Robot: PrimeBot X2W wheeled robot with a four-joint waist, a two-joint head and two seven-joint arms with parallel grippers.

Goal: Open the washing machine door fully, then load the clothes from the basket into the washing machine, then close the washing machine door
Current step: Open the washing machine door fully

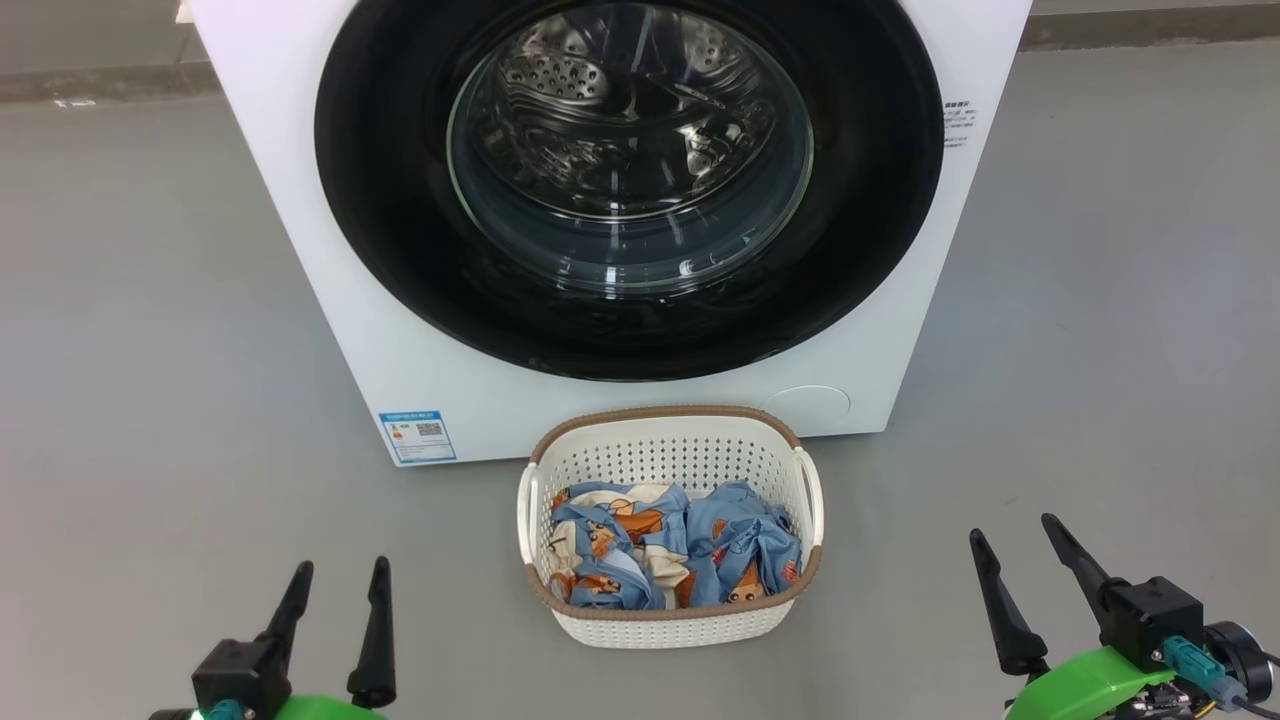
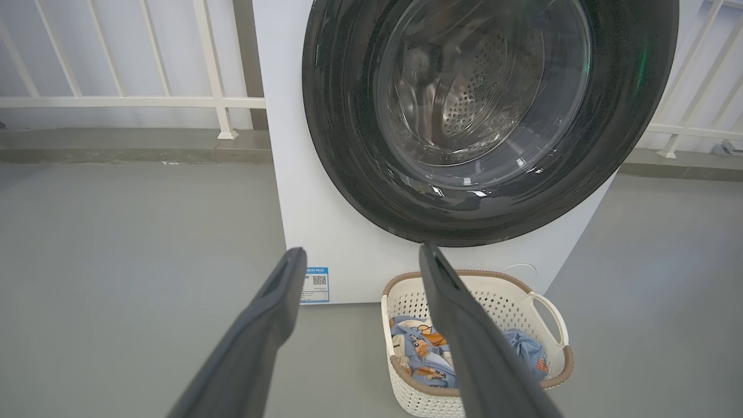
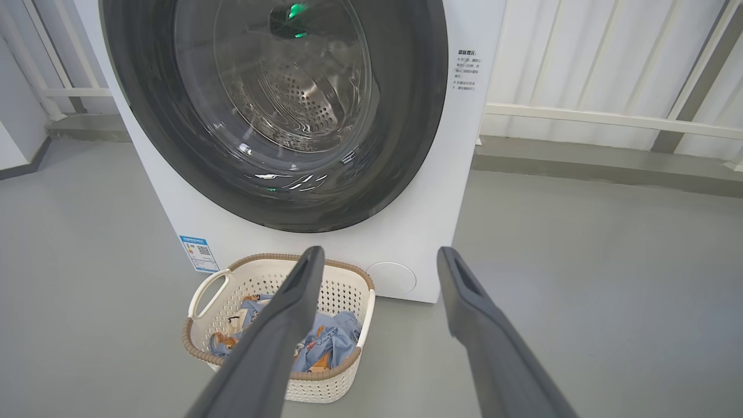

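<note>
Straight ahead in your head view, the washing machine door [image 1: 630, 190] is shut. The basket [image 1: 665, 412] stands just before it holding the clothes [image 1: 680, 550], with the left gripper [image 1: 342, 563] and right gripper [image 1: 1012, 527] spread and empty. In the left wrist view, the fingers [image 2: 261, 325] are parted and face the door. The right wrist view shows the same. Opening isn't begun; I'd say you next catch the rim's edge and pull.

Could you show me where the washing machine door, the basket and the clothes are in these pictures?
washing machine door [image 1: 385, 200]: head view, left side of its glossy black rim.
basket [image 1: 670, 455]: head view, its far perforated wall.
clothes [image 1: 745, 545]: head view, blue fabric on the right of the pile.
</note>
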